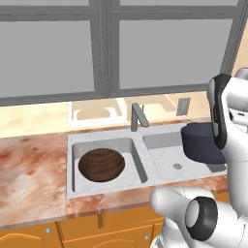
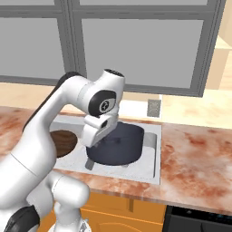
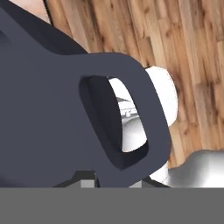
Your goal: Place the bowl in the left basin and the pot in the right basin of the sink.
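Hand view looks straight at the pot's (image 3: 48,109) loop handle (image 3: 131,109), which rises from the dark navy body and curves over a gap through which pale shapes and wood-grain flooring show; the gripper (image 3: 112,183) sits at the base of that handle, its finger tips (image 3: 87,183) showing as small grey stubs on either side of the metal, drawn in tight and clamped on the pot's rim by the handle. From the right base view the white hand (image 2: 100,129) comes down onto the near left edge of the pot (image 2: 118,146), and the pot hangs tilted over the right basin (image 2: 147,163), its bottom close to the basin floor, though whether it touches cannot be told from here. In the left base view the pot (image 1: 201,143) appears partly behind the arm, raised above the right basin (image 1: 169,160), with the round drain hole (image 1: 178,166) bare in front of it. The bowl (image 1: 101,164), dark brown with a wood grain, lies in the left basin (image 1: 80,150) and takes up most of its floor; in the right base view a large part of it (image 2: 65,141) shows beside the arm. An angular grey faucet (image 1: 138,116) stands at the back edge of the sink (image 1: 106,190), over the divider between the two basins. Reddish marbled counter (image 1: 29,169) surrounds the sink, with orange cabinet fronts (image 1: 87,232) below and a grey window (image 1: 97,48) behind.
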